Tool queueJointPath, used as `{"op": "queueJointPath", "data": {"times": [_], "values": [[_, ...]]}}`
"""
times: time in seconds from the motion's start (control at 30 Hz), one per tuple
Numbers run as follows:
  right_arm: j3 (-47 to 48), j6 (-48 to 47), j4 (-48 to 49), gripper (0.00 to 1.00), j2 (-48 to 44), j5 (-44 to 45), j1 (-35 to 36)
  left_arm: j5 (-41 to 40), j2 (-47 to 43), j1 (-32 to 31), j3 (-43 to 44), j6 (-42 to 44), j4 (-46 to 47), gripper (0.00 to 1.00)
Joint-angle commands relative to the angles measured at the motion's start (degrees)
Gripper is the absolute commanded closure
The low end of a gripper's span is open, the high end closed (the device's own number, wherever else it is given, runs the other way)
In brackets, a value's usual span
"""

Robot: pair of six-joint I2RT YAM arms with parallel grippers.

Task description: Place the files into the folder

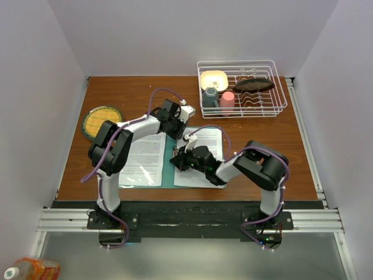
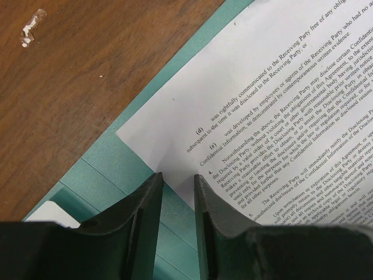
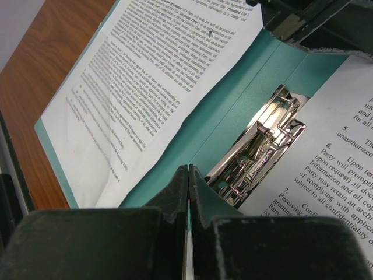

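Note:
The teal folder (image 1: 168, 175) lies open on the wooden table, with a printed white file (image 1: 145, 158) on its left leaf and another file (image 1: 211, 140) on its right leaf. My left gripper (image 1: 179, 122) hovers at the folder's far edge. In the left wrist view its jaws (image 2: 178, 178) stand a little apart over the folder (image 2: 111, 157) and the near corner of a file (image 2: 262, 99), with nothing between them. My right gripper (image 1: 179, 159) is at the centre crease. It is shut (image 3: 188, 169), just beside a metal clip (image 3: 262, 146) fixed inside the folder (image 3: 233, 99).
A white wire dish rack (image 1: 274, 87) stands at the back right with a yellow bowl (image 1: 213, 79), cups and a dark item. A round woven mat (image 1: 102, 121) lies at the left. A white fleck (image 2: 32, 26) sits on the bare wood.

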Motion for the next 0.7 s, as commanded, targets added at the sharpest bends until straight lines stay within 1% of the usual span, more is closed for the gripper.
{"op": "queueJointPath", "data": {"times": [0.0,0.13,0.43,0.57,0.67], "values": [[-4.6,0.3,-14.0,1.00,4.5,3.4,0.3,-0.9,1.4,0.8,-3.1,0.4,-4.7,0.66],[-5.5,1.5,-12.7,1.00,5.5,3.6,0.3,-0.8,1.5,0.8,-3.2,0.2,-4.6,0.66],[-3.6,2.0,-12.4,1.00,7.7,3.2,0.3,-0.6,1.4,1.0,-3.3,0.5,-4.5,0.66],[-2.7,1.4,-11.9,1.00,8.3,1.7,0.2,-0.5,1.4,1.2,-3.4,0.6,-4.4,0.67],[-2.2,0.9,-8.7,1.00,9.6,-1.9,0.2,-0.5,1.3,1.2,-3.5,0.6,-4.4,0.67]]}}
